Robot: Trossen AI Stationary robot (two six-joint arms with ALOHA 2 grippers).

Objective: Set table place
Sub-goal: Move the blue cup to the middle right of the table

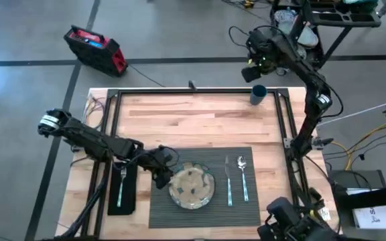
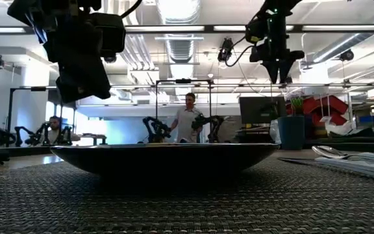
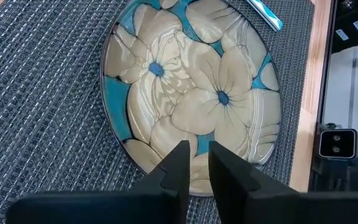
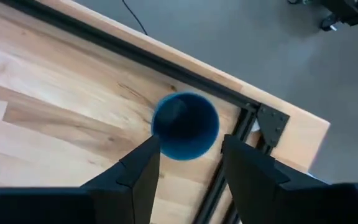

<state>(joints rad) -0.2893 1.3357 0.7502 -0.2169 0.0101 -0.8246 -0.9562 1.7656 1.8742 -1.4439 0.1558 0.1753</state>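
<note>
While the left claw (image 1: 161, 166) hovers just off the near-left rim of the floral plate (image 1: 191, 185), its fingers (image 3: 180, 163) stand narrowly apart and grip nothing, their tips showing over the plate's rim in the wrist view. The plate, cream petals on turquoise, sits in the middle of the dark ribbed placemat (image 1: 206, 214), which lies with its long axis along the counter's (image 1: 200, 120) near edge. On the placemat to the plate's right, a knife (image 1: 228, 179) and a spoon (image 1: 242, 175) lie side by side, long axes running from near edge to far edge, the spoon's bowl toward the far edge. Left of the placemat a black napkin (image 1: 122, 201) carries a fork (image 1: 121, 184), lying the same way.

The right claw (image 4: 188, 165) hangs above the dark blue cup (image 1: 258, 94), fingers spread wide and holding nothing. The cup stands upright, mouth up, near the counter's far right corner, just beside the black rail (image 1: 200, 90).
</note>
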